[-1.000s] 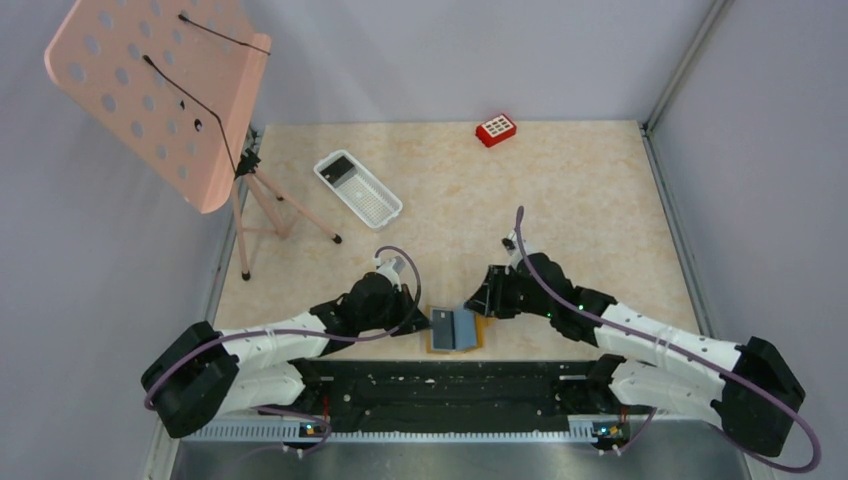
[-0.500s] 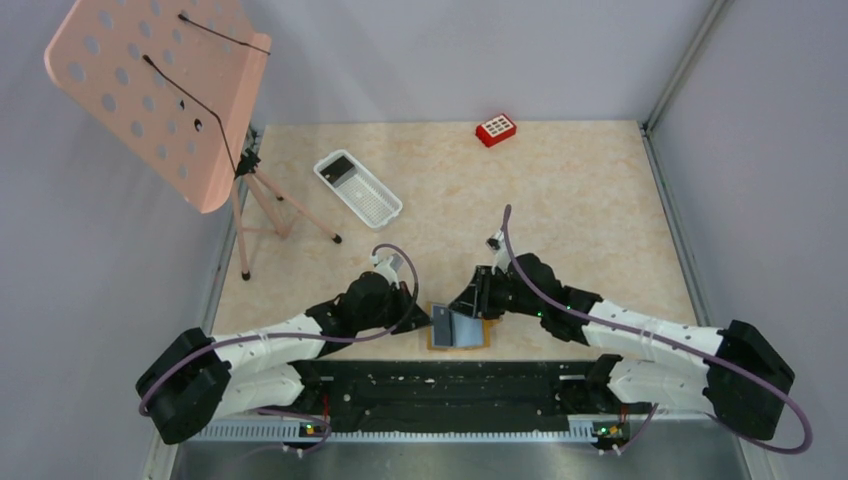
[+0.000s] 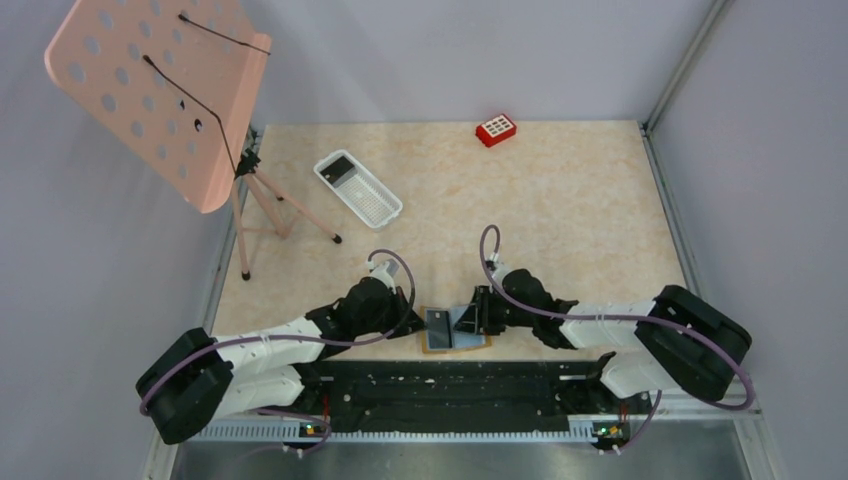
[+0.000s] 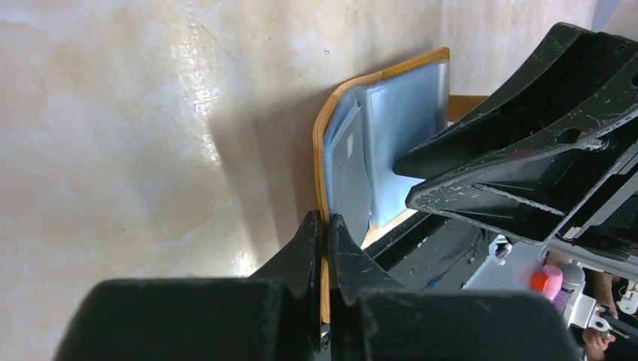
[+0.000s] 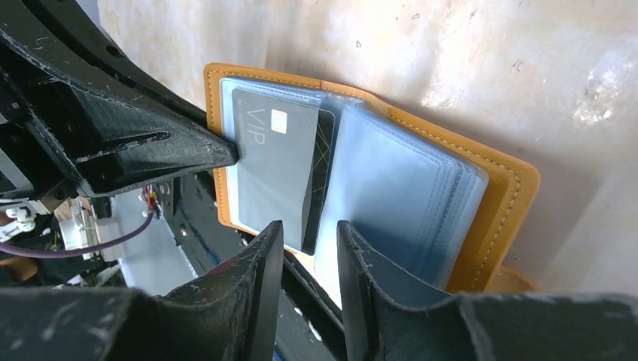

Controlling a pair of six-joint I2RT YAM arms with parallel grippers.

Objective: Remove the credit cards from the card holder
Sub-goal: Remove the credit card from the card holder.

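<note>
The right arm has swung in low over the card holder [image 3: 455, 340], which lies open at the middle of the worktop's [image 3: 560, 200] near edge; the left pincer [image 4: 325, 222] is clamped on its tan cover; the right pincer [image 5: 310, 229] stands narrowly parted astride the dark card's [image 5: 278, 173] corner. Best to close on the card alone, then draw it straight out along its sleeve while the left pins the cover.

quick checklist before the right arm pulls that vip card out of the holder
1. Card holder lying open on the table: ok.
2. Left fingers shut on the holder's tan cover edge: ok.
3. Card exposed on the open page: ok.
4. Right fingers either side of the card's near corner: ok.
5. Right fingers closed on the card: not ok, a gap shows.
6. Left fingers clear of the card: cannot tell.
</note>
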